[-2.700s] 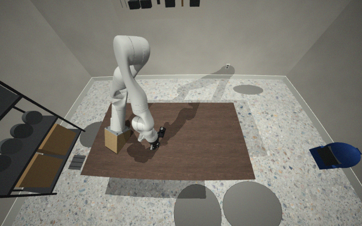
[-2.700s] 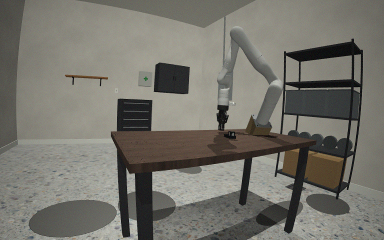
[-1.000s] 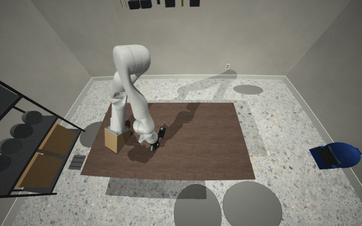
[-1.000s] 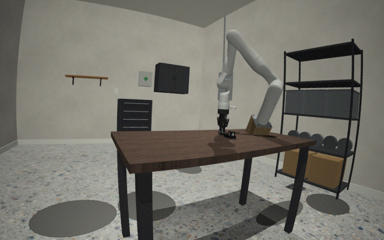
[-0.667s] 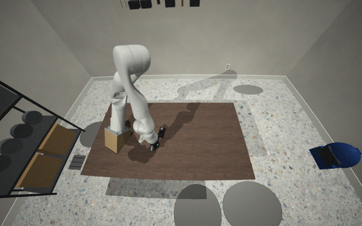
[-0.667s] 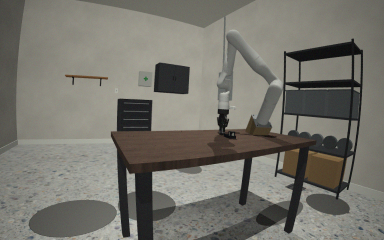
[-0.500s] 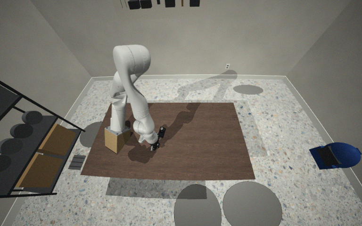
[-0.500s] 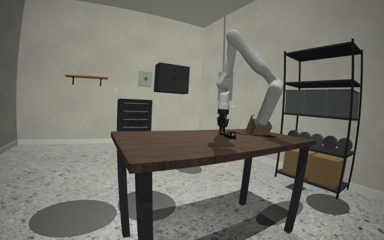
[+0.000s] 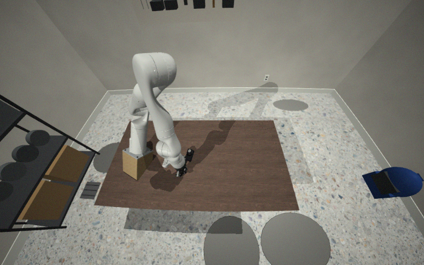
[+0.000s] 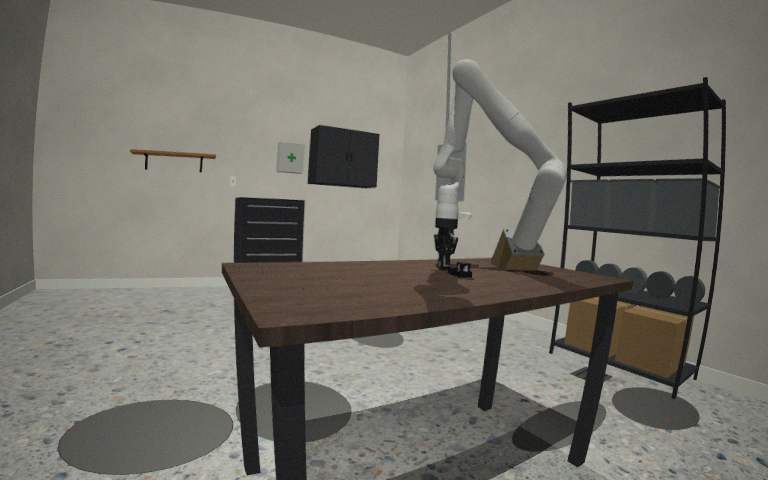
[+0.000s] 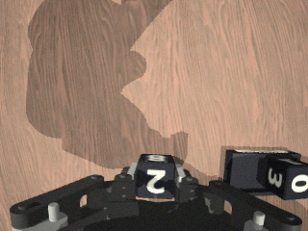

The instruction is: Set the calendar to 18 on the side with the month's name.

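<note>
Counter (image 9: 243, 174) (image 10: 339, 294) (image 11: 231, 72), one, dark wood; bears the pieces below.
Arm (image 9: 163, 117) (image 10: 506, 121), one, white; reaches down over the counter.
Gripper (image 9: 180, 172) (image 10: 443, 264) (image 11: 155, 172), one, black; fingers drawn in and pinching a cube from both sides.
Tray (image 10: 456, 273) (image 11: 232, 169), one, dark; on the counter just beside the gripper, right of it in the wrist view. Long axis roughly in line with the two fingertips; bare end toward the gripper. The coming move probably runs sideways along that axis, and the near finger may crowd the seated cube.
Seated cube (image 10: 463, 267) (image 11: 288, 178), at the tray's far end; 3 and 0 showing.
Held cube (image 11: 155, 182), 2 showing; outside the tray, clearance beneath uncertain.

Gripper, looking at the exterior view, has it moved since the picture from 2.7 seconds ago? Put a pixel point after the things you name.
Yes. The gripper (image 9: 179, 174) (image 10: 443, 265) (image 11: 155, 172) has moved down, its fingertips closer to the wooden table top (image 9: 240, 162) (image 10: 351, 291) (image 11: 221, 77).
</note>
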